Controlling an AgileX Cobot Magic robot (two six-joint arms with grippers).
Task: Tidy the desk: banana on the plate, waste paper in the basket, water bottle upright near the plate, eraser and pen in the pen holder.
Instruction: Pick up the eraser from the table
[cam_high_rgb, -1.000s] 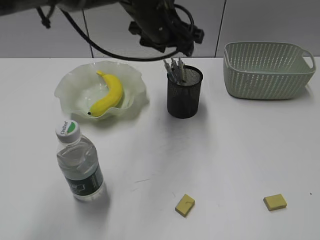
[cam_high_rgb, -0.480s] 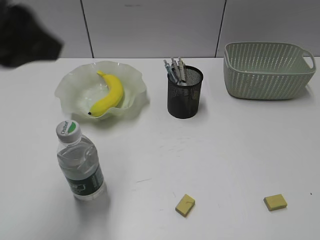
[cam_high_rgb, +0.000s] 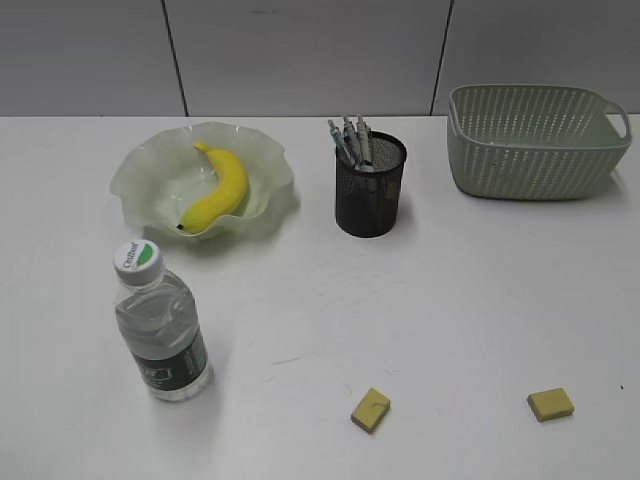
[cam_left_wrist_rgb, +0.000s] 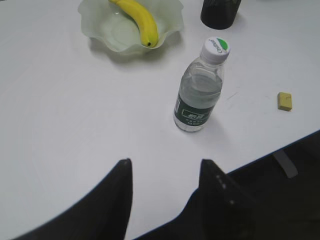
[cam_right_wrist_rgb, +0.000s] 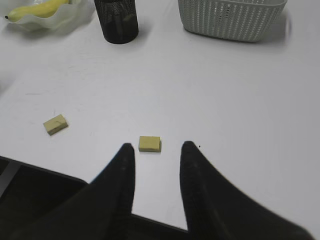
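The banana (cam_high_rgb: 222, 186) lies in the pale green plate (cam_high_rgb: 140, 165) at the back left. The water bottle (cam_high_rgb: 160, 325) stands upright in front of the plate. The black mesh pen holder (cam_high_rgb: 370, 190) holds several pens. Two yellow erasers lie on the white desk (cam_high_rgb: 450, 300): one (cam_high_rgb: 370, 410) at front centre, one (cam_high_rgb: 550, 404) at front right. The basket (cam_high_rgb: 535, 140) stands at the back right; no waste paper shows. My left gripper (cam_left_wrist_rgb: 165, 162) is open and empty, above the desk near its front edge. My right gripper (cam_right_wrist_rgb: 156, 146) is open, held still well above the desk.
A grey panelled wall runs behind the desk. The desk's front edge (cam_right_wrist_rgb: 45, 169) drops off below both grippers. In the left wrist view the bottle (cam_left_wrist_rgb: 200, 90), the plate (cam_left_wrist_rgb: 100, 35) and one eraser (cam_left_wrist_rgb: 284, 100) show.
The left arm, which hung over the pen holder a second ago, has swung off to the left and out of the exterior view. The objects on the desk have not moved.
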